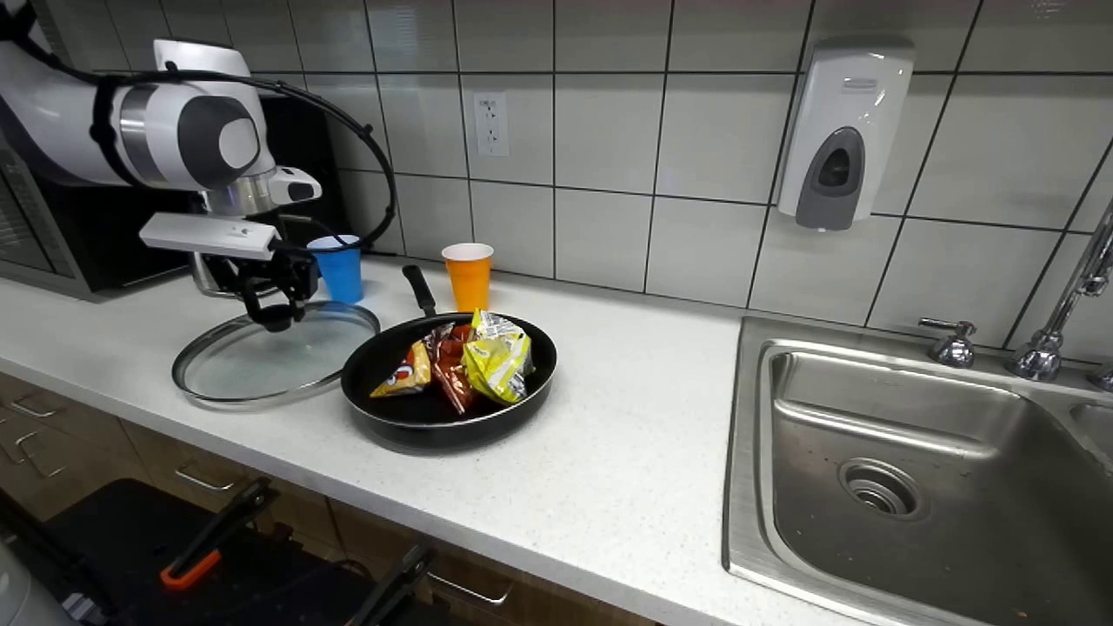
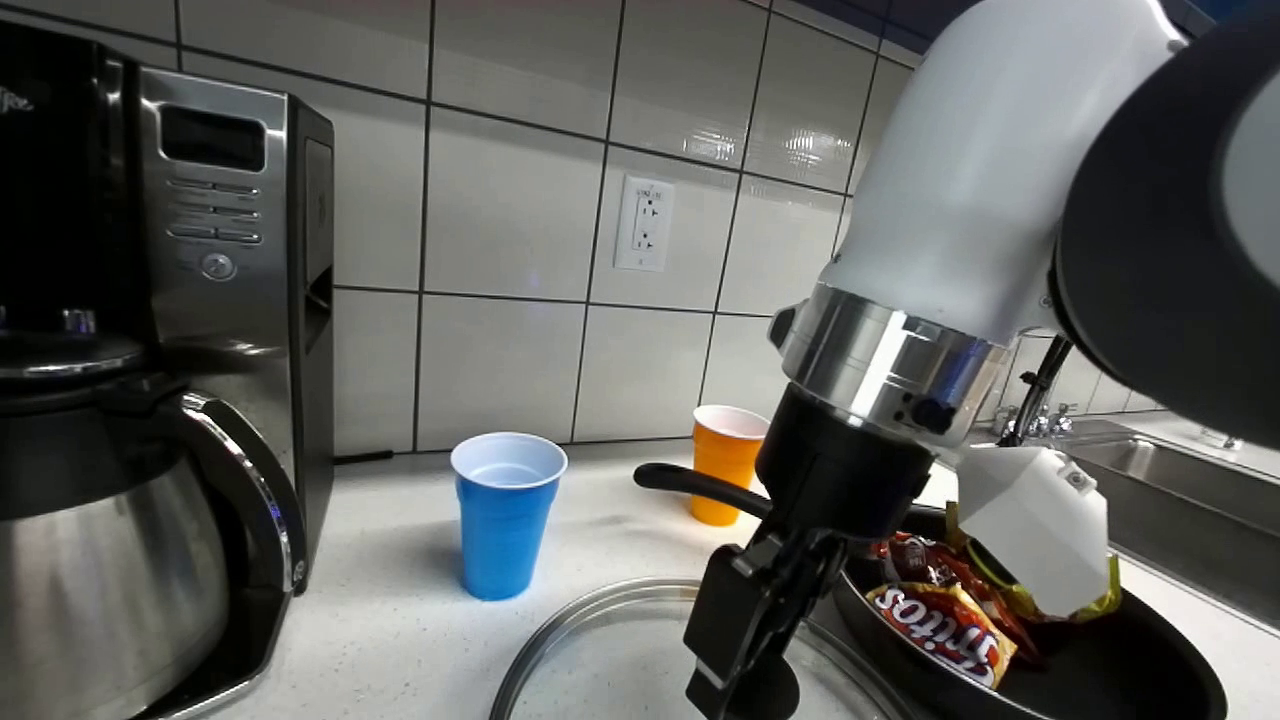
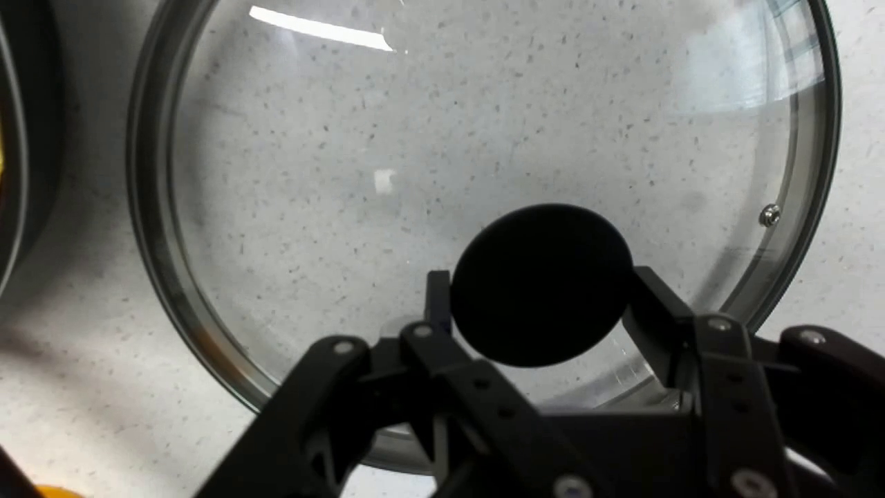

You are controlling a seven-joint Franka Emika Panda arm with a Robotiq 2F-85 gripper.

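Black rounded knob (image 3: 543, 287) of a clear, metal-rimmed round glass lid (image 3: 311, 166) sits pinched between the jaws; the lid is beside a round black frying pan (image 1: 469, 431); whether the lid touches the white counter (image 1: 626, 400), I cannot tell.

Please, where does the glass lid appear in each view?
In an exterior view: glass lid, left of centre.
In an exterior view: glass lid, bottom centre, cut off.
Wrist view: glass lid, across most of the picture.
Shared landmark: black pan, on its right; in wrist view, left.
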